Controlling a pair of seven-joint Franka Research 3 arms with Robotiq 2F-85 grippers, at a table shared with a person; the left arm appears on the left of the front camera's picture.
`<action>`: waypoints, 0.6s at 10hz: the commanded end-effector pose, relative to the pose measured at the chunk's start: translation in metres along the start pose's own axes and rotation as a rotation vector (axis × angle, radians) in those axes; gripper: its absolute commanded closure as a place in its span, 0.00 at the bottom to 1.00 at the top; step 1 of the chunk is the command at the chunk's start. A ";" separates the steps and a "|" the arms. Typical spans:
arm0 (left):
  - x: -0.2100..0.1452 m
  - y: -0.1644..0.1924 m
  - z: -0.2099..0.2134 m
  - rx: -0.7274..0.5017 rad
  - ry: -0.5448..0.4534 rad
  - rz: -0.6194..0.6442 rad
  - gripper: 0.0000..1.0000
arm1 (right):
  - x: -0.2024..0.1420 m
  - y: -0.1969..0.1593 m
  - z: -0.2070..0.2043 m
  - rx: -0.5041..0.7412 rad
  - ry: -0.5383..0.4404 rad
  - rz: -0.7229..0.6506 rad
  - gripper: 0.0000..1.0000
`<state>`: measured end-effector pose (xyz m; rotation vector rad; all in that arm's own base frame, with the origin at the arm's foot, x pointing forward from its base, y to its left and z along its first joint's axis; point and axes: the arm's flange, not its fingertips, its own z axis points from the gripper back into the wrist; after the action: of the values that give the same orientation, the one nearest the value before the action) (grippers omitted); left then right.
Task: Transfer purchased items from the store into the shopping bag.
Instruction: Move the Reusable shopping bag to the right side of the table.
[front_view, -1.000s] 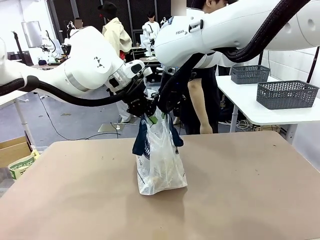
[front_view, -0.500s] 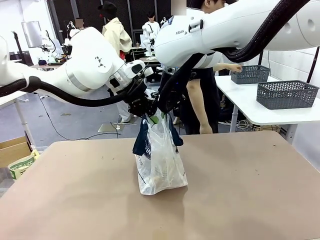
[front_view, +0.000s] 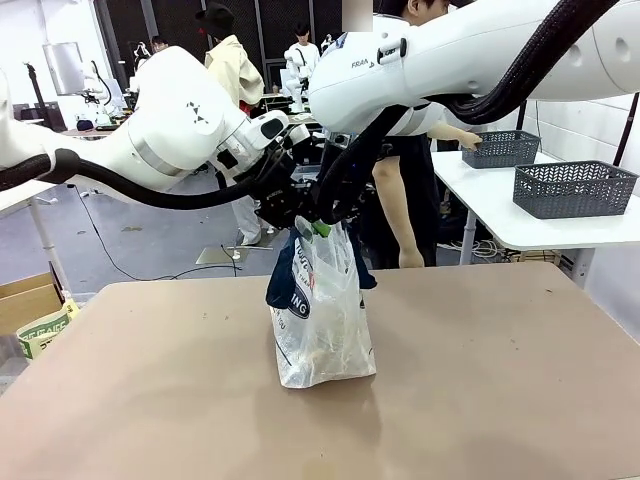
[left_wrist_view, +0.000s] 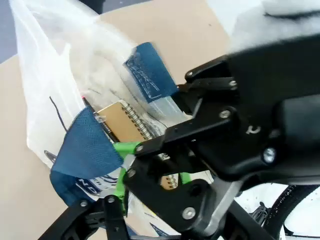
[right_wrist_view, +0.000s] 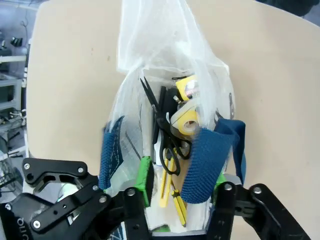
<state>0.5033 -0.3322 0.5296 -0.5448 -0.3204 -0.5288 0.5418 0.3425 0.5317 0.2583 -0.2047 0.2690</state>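
Note:
The shopping bag (front_view: 320, 320), whitish see-through plastic with navy strap handles, stands upright on the middle of the table (front_view: 500, 390). My left gripper (front_view: 297, 213) and right gripper (front_view: 331, 220) hang close together just above its mouth. In the right wrist view the right gripper (right_wrist_view: 181, 184) is open, and a navy handle (right_wrist_view: 205, 160) lies loose between its green-padded fingers (right_wrist_view: 145, 179). Purchased items show inside the bag: black scissors (right_wrist_view: 162, 130), a yellow tape roll (right_wrist_view: 186, 123), and a brown spiral notebook (left_wrist_view: 122, 120). The left gripper's jaws stand apart beside the other handle (left_wrist_view: 85, 150).
A person (front_view: 400, 200) stands behind the table's far edge, reaching a hand (front_view: 470, 138) to a grey lattice basket (front_view: 500, 148). A second such basket (front_view: 575, 188) sits on the white side table at right. A cardboard box (front_view: 25, 300) stands at the left.
Both grippers have opened and risen slightly above the bag, whose handles now hang slack. The person's hand has reached out to the far basket.

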 end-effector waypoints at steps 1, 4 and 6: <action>-0.004 -0.002 0.007 -0.057 -0.007 -0.034 0.00 | 0.006 0.003 -0.002 0.033 -0.005 -0.013 0.00; -0.005 -0.005 0.004 -0.071 -0.004 -0.058 0.00 | 0.007 0.003 -0.001 0.042 -0.005 -0.013 0.00; -0.005 -0.007 0.001 -0.090 0.000 -0.074 0.00 | 0.007 0.003 -0.003 0.051 -0.001 -0.015 0.00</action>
<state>0.4973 -0.3361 0.5315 -0.5737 -0.3134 -0.5808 0.5454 0.3434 0.5327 0.2697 -0.2048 0.2635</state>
